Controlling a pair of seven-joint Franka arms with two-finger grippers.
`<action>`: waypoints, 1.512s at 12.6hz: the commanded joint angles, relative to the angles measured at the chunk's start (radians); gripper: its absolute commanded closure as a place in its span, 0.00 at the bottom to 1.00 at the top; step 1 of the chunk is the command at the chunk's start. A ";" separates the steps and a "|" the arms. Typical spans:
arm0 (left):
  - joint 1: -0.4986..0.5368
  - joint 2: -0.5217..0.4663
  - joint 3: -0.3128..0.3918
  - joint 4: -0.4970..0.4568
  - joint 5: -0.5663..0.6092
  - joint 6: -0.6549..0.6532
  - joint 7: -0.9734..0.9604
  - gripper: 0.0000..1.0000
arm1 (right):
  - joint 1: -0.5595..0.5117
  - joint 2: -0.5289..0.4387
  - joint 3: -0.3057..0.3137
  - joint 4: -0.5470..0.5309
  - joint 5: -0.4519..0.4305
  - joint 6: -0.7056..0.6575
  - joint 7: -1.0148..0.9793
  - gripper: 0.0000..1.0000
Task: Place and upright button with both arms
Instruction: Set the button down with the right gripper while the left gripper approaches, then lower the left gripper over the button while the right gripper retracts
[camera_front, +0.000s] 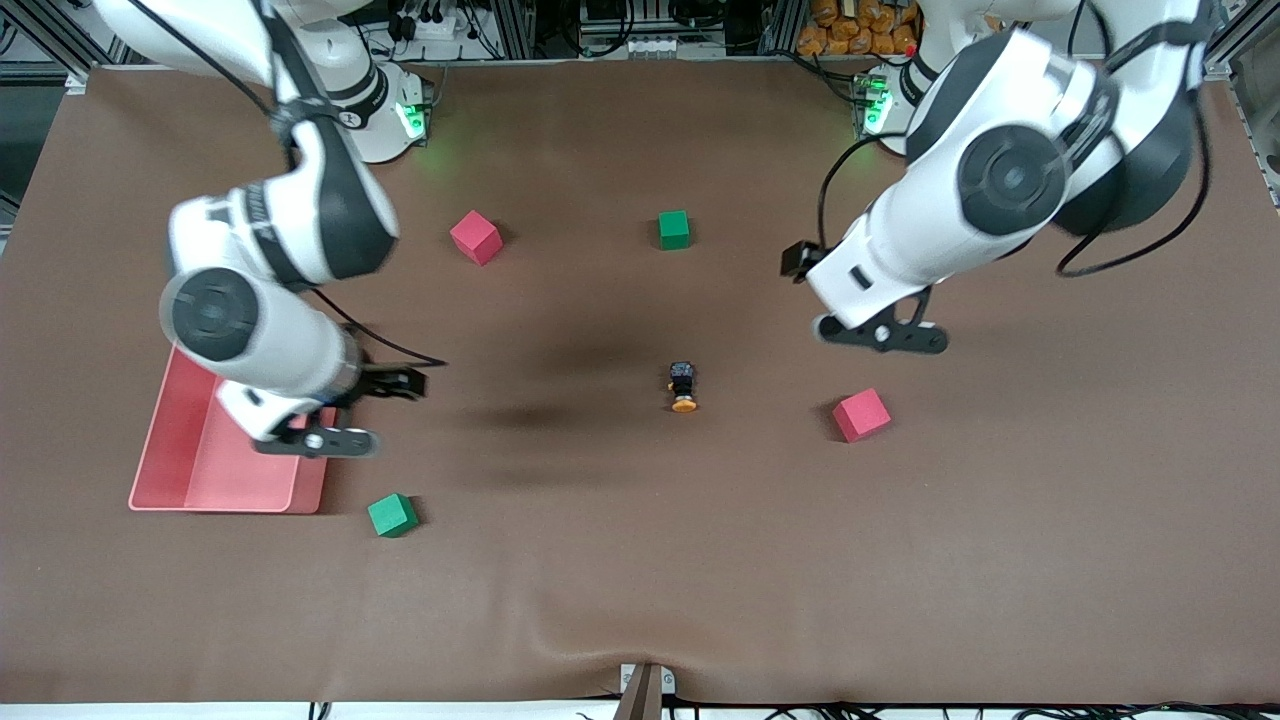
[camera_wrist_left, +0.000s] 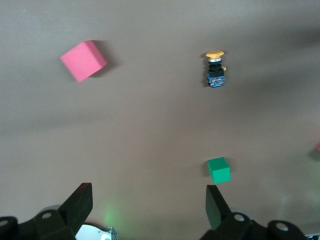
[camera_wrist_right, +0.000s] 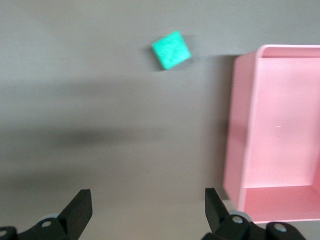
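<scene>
Front view: your button (camera_front: 684, 387) lies on its side mid-table, orange cap toward the camera, between the two arms. The left gripper (camera_front: 884, 334) hangs closer to it than the right gripper (camera_front: 322, 438), which sits over the pink tray (camera_front: 190, 455).
Left wrist view: fingers (camera_wrist_left: 78, 202) spread wide, holding nothing; button in sight, well apart from them.
Right wrist view: fingers (camera_wrist_right: 80, 206) parted, empty; you see only tray and a green cube (camera_wrist_right: 171, 49).
</scene>
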 joint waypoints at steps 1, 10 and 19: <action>-0.110 0.107 0.055 0.107 0.043 0.017 -0.055 0.00 | -0.142 -0.133 0.023 -0.142 0.000 0.025 -0.164 0.00; -0.209 0.253 0.086 0.103 0.043 0.247 -0.193 0.00 | -0.483 -0.331 0.022 -0.187 0.011 -0.075 -0.495 0.00; -0.262 0.457 0.091 0.088 0.052 0.506 -0.310 0.00 | -0.365 -0.365 0.029 -0.139 0.011 -0.182 -0.415 0.00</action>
